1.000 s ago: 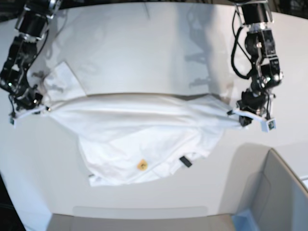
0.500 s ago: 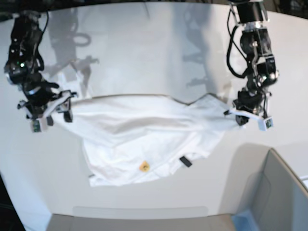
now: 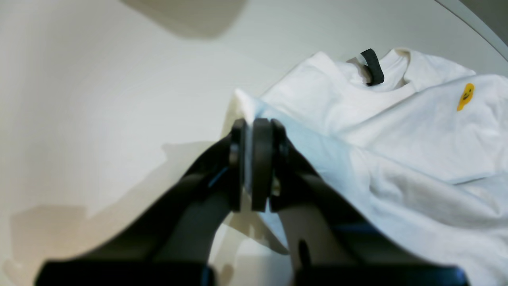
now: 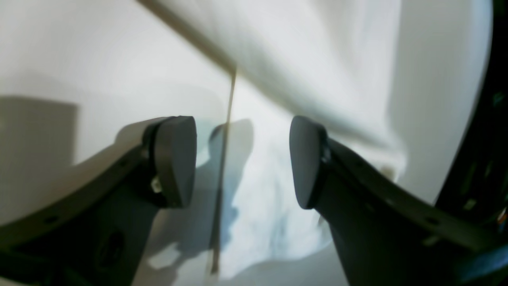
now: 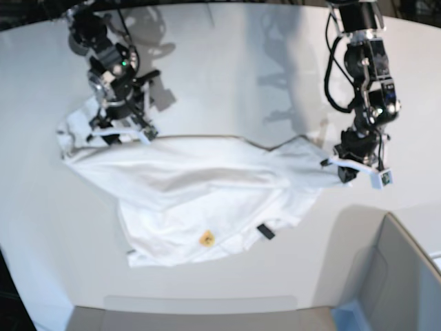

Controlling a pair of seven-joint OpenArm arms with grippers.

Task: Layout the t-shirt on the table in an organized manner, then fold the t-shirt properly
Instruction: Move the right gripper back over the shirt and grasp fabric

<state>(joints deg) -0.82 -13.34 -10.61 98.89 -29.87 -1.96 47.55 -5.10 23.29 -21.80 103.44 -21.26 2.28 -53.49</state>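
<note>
The white t-shirt [image 5: 200,186] lies rumpled across the middle of the table [image 5: 227,62], with its small black tag [image 5: 265,231] and yellow-orange label [image 5: 204,238] near the front. At the shirt's right corner my left gripper [image 5: 346,167] is shut on a fold of the cloth. The left wrist view shows the pads [image 3: 260,159] pinching the t-shirt [image 3: 416,151], with the black tag [image 3: 373,67] and the label [image 3: 465,96] beyond. My right gripper [image 5: 122,129] hovers open over the shirt's left sleeve. Its fingers [image 4: 174,159] stand wide apart with the cloth's edge and bare table below.
A grey box-like corner piece [image 5: 406,276] stands at the front right of the table. A pale strip [image 5: 200,303] runs along the front edge. The table's curved far edge [image 5: 207,5] runs across the top of the base view.
My right gripper has let go of the shirt's left edge, opened, and swung right and towards the far side. The left sleeve has dropped onto the table. The left gripper has held still.
</note>
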